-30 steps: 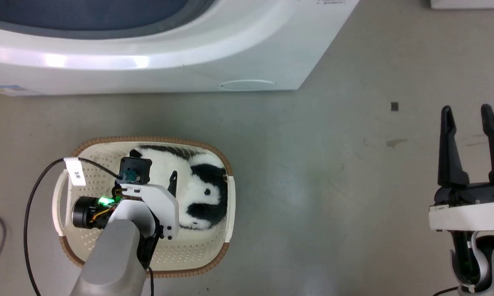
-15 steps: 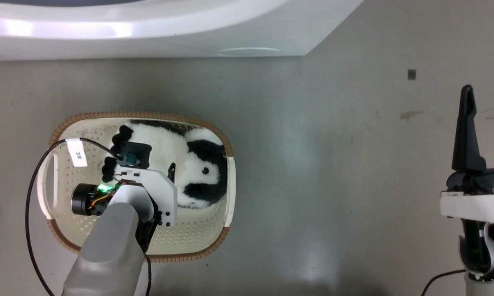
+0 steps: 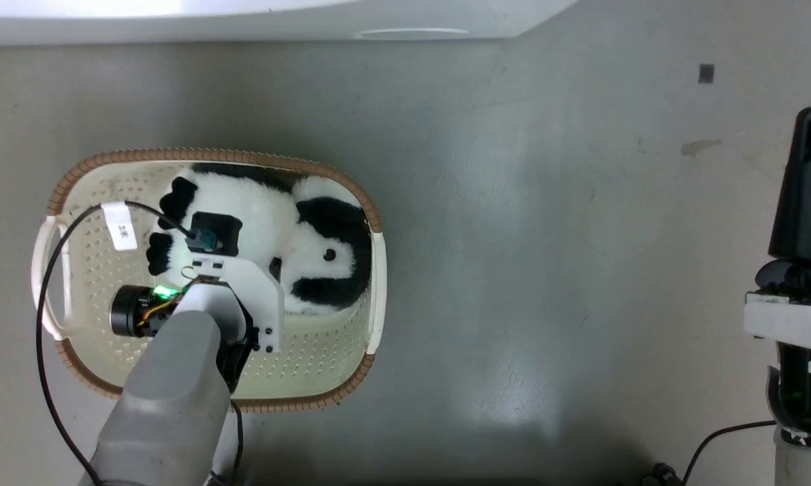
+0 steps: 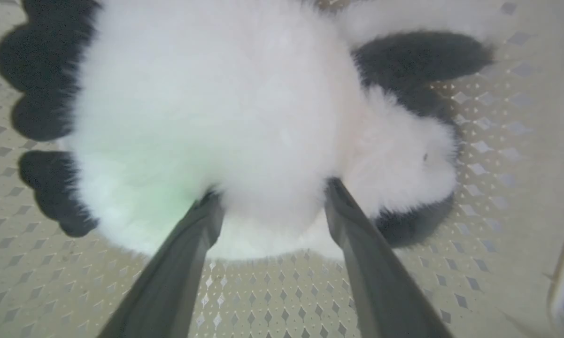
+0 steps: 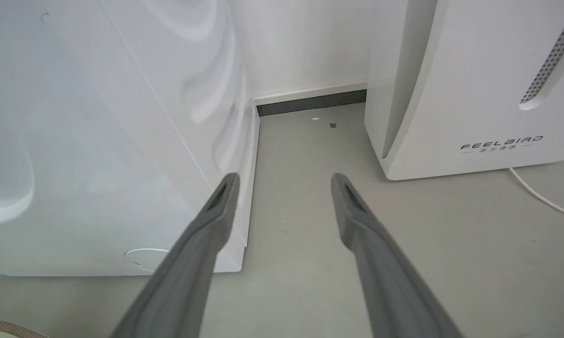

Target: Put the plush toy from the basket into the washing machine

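While the plush toy [image 3: 270, 216] is laid lengthwise in the basket [image 3: 209, 154] on the grey floor [image 3: 547, 236], head rightward, its belly is touched by the spread left hand [image 4: 272, 197].

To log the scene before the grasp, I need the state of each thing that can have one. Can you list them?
basket: upright, toy inside.
plush toy: lying in the basket.
left gripper: jaws open, tips sunk in the toy's white fur.
right gripper: jaws open, empty.
washing machine: door open or shut cannot be told.
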Motion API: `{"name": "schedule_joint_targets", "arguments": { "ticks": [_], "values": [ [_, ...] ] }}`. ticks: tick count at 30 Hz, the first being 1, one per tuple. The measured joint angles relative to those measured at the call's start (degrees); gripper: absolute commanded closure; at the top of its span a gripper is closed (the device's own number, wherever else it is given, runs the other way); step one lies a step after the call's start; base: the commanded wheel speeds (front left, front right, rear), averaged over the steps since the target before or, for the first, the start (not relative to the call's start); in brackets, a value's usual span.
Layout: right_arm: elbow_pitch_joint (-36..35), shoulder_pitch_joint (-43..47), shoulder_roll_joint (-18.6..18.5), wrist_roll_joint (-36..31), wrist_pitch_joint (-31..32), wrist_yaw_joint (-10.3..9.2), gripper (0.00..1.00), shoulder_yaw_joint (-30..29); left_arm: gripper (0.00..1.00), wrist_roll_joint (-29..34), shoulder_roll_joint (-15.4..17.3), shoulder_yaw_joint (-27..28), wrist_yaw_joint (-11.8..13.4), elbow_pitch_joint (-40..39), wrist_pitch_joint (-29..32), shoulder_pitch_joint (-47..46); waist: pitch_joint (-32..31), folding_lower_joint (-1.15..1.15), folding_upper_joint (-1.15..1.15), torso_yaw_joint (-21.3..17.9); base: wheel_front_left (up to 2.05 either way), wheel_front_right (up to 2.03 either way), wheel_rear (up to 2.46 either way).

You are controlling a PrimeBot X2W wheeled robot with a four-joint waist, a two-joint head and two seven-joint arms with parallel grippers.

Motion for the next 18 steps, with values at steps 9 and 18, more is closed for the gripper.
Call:
{"name": "schedule_joint_targets", "arguments": {
  "ticks": [9, 18],
  "values": [
    [-0.7, -2.0, 0.0, 2.3, -1.2, 0.00, 0.00, 0.1, 0.00, -2.3, 0.0, -1.4, 0.2, 4.8, -0.1, -4.1, 3.7, 0.00, 0.00, -0.3, 0.00, 0.00, 0.00],
    [-1.0, -3.8, 0.0, 4.1, -2.3, 0.00, 0.00, 0.0, 1.00, -4.0, 0.7, -3.5, -1.3, 10.0, 1.3, -6.7, 5.1, 0.00, 0.00, -1.3, 0.00, 0.00, 0.00]
  ]
}}
